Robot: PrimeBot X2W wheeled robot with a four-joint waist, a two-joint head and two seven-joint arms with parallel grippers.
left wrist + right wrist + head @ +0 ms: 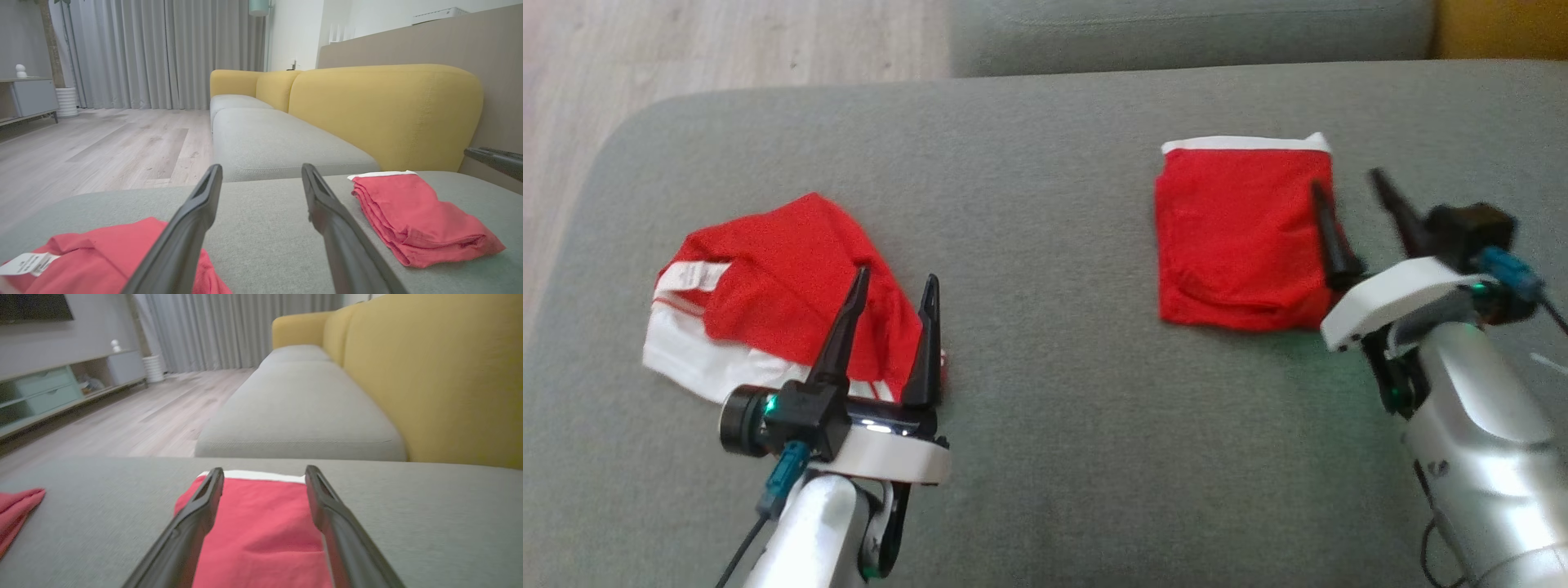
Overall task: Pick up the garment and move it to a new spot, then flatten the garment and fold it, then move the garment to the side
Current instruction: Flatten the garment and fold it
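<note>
Seat cushion [1045,457] in grey spans the head view, its rounded left edge dropping to wood floor [686,41] and a seam at the far side, with a wide bare strip of fabric between the two red pieces. On the right lies the folded garment [1241,237], a flat, nearly square packet slightly longer front to back, its white band along the far edge. The crumpled garment [768,286] sits well apart at the left. Just at its near right side, the left gripper [896,276] has its fingers spread and its forearm rising from the bottom edge. The right gripper [1346,180] is angled up and leftward, jaws apart, one finger over the packet's right edge. From the left wrist, the left gripper [261,166] points along the sofa beside the yellow backrest [384,114]; the folded garment [416,216] shows stacked layers on the right, and the crumpled garment [102,253] is low on the left. From the right wrist, the right gripper [263,469] straddles the folded garment [261,522] with its fingers wide and gripping nothing, and the white band lies just past the tips
</note>
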